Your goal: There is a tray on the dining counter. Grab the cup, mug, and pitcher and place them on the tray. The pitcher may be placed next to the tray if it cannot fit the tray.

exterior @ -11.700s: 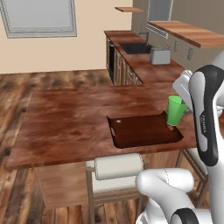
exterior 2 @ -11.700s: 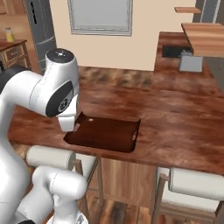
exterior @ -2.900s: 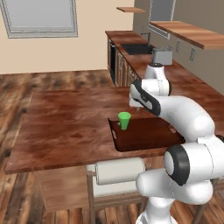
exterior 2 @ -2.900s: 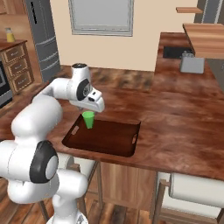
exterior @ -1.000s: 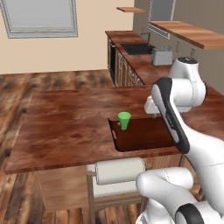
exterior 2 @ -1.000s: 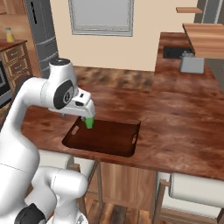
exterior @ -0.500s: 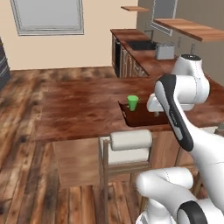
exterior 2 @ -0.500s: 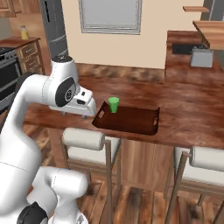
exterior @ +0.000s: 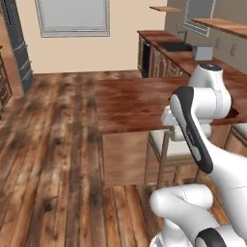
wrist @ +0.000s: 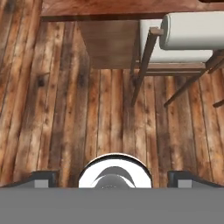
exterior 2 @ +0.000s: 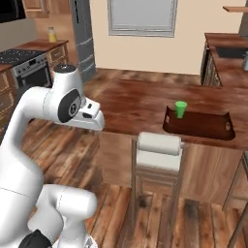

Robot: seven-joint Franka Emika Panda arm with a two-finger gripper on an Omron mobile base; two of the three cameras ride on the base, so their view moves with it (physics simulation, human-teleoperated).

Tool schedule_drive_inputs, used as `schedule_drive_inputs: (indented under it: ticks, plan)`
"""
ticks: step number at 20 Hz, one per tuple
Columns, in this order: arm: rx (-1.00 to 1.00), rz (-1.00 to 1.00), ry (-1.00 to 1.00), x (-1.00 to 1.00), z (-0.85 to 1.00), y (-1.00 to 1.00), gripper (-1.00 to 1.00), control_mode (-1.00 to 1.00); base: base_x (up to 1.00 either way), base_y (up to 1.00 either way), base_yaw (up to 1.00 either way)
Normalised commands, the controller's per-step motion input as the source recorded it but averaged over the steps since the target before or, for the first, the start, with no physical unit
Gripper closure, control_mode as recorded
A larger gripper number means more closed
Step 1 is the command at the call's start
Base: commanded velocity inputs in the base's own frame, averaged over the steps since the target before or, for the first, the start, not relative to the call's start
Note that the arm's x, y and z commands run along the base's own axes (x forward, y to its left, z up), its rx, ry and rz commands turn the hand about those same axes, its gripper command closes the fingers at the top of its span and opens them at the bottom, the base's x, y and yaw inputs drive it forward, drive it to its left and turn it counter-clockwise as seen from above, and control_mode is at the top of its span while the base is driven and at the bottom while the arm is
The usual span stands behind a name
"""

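Your small bright green tapered cup [exterior 2: 180, 109] stands at one end of the dark brown wooden tray [exterior 2: 203, 129]; gripper [wrist: 111, 177] fingers wide, empty. Next, I judge, you need the mug.

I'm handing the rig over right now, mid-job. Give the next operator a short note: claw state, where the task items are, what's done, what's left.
Claw: open and empty, pointing down at the wooden floor beside a stool.
Cup: upright on the tray, at its left end in the right base view.
Tray: on the dining counter, near its stool-side edge.
Done: cup is on the tray.
Left: mug and pitcher are not located yet. Find them, place the mug on the tray, and the pitcher on or beside it.
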Motion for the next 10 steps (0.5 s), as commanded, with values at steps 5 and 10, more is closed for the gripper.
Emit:
schedule_drive_inputs:
  ticks: [5, 10]
  plan:
    - [0.0, 0.0, 0.0, 0.0, 0.0, 0.0, -1.0, 1.0, 0.0, 1.0, 0.0]
    - [0.0, 0.0, 0.0, 0.0, 0.0, 0.0, -1.0, 1.0, 0.05, 1.0, 0.0]
